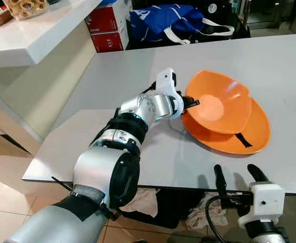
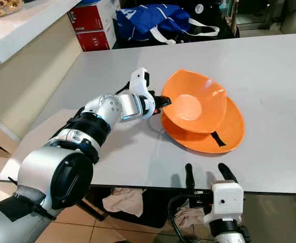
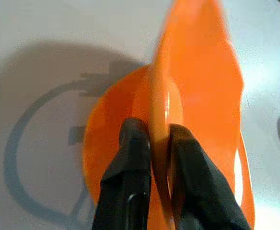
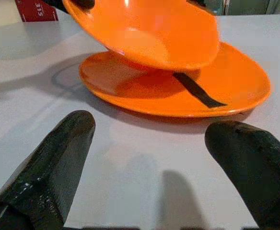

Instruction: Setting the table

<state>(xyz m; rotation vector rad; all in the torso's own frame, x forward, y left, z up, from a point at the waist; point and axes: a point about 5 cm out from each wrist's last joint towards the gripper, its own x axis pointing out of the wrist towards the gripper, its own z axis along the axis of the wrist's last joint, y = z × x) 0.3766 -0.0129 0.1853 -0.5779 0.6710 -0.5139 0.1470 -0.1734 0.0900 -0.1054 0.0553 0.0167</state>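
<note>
The left gripper (image 1: 192, 104) reaches out over the gray table (image 1: 138, 76). Its two black fingers (image 3: 130, 158) pinch the near left rim of an orange bowl (image 1: 219, 104), one finger on each side of the rim. The bowl is tilted, with its left edge lifted up. Its right side rests on an orange plate (image 1: 249, 136) that lies flat on the table. A strip of black tape (image 1: 243, 140) is stuck on the plate, just under the bowl's near edge. The bowl and plate sit near the middle of the table, a bit to the right of the left arm.

The right gripper (image 1: 235, 176) is low at the near edge of the table, in front of the plate. Its fingers (image 4: 58, 158) are spread wide apart and hold nothing. They point toward the plate but do not touch it.

On the far side of the table there is a blue bag (image 1: 163, 23) with white straps. Next to it on the left are red and white boxes (image 1: 107, 25). A white counter (image 1: 36, 30) stands at the far left, with a jar of snacks (image 1: 26, 7) on top. Some crumpled cloth (image 1: 143, 202) lies on the floor under the near edge of the table.
</note>
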